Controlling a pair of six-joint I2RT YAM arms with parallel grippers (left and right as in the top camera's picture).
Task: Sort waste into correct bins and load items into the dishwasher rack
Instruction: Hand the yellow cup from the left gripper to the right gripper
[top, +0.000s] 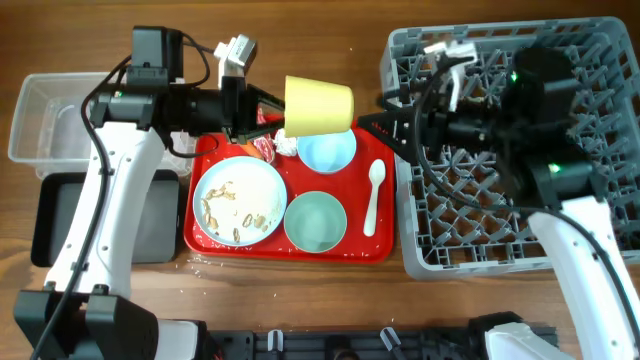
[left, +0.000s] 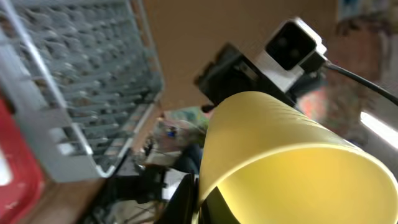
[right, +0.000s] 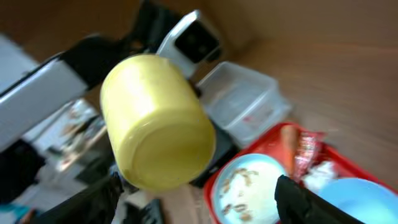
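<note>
My left gripper (top: 272, 112) is shut on the rim of the small yellow cup (top: 318, 106) and holds it on its side above the red tray's back edge. In the left wrist view the cup (left: 292, 168) fills the lower right of the frame, with the gripper (left: 200, 202) on its rim. My right gripper (top: 386, 124) is open and empty, facing the cup's base (right: 158, 121) from just right of it; its fingers (right: 199, 208) are spread wide. The grey dishwasher rack (top: 590, 150) stands at the right. The clear tub (top: 45, 115) and black tray (top: 60, 215) are at the left.
The red tray (top: 290, 250) holds a light-blue plate (top: 238, 200) with rice scraps, a light-blue bowl (top: 327, 150), a pale green bowl (top: 316, 222), a white spoon (top: 374, 195), a red wrapper (top: 265, 148), a tissue (top: 286, 146) and an orange food piece (right: 287, 143).
</note>
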